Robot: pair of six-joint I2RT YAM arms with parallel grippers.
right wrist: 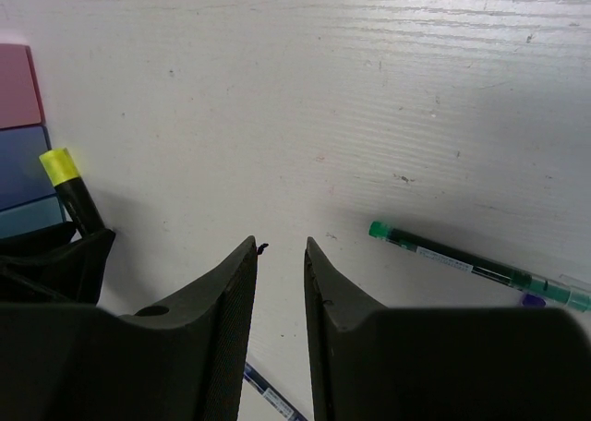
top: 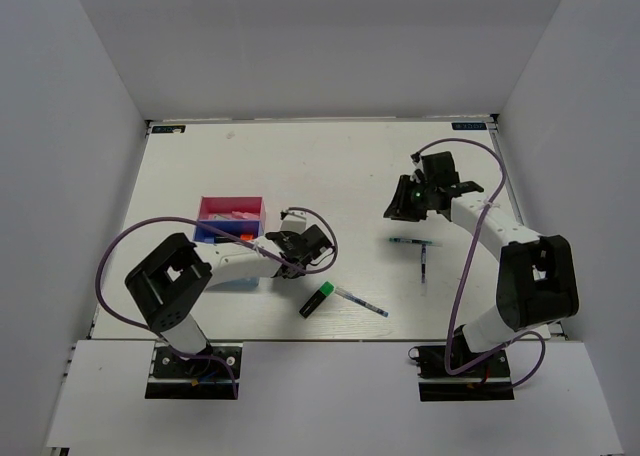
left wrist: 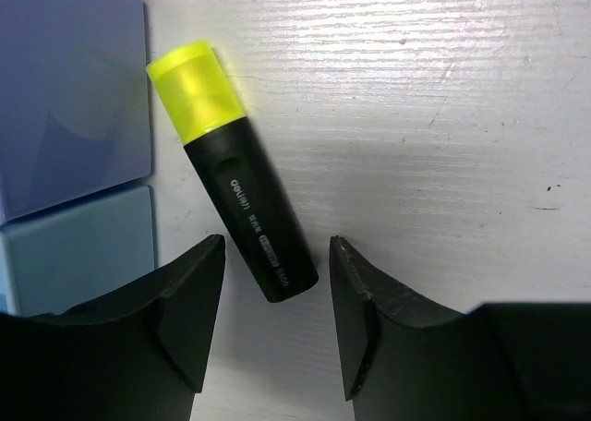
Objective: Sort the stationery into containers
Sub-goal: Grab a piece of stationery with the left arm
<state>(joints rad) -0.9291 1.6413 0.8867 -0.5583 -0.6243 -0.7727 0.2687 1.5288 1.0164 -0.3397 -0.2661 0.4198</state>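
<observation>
Left pincer (left wrist: 277, 250) spreads around yellow-capped highlighter (left wrist: 235, 176) lying beside blue tray (left wrist: 69, 89).

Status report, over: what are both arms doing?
Left gripper open, jaws straddling yellow-capped highlighter beside trays. Right gripper empty, jaws narrowly apart. Nothing blocking.

A green pen (right wrist: 476, 269) is seen lower right, a yellow-capped highlighter (right wrist: 69, 188) at left beside trays (right wrist: 18, 144), the gripper (right wrist: 280, 251) narrowly parted.
</observation>
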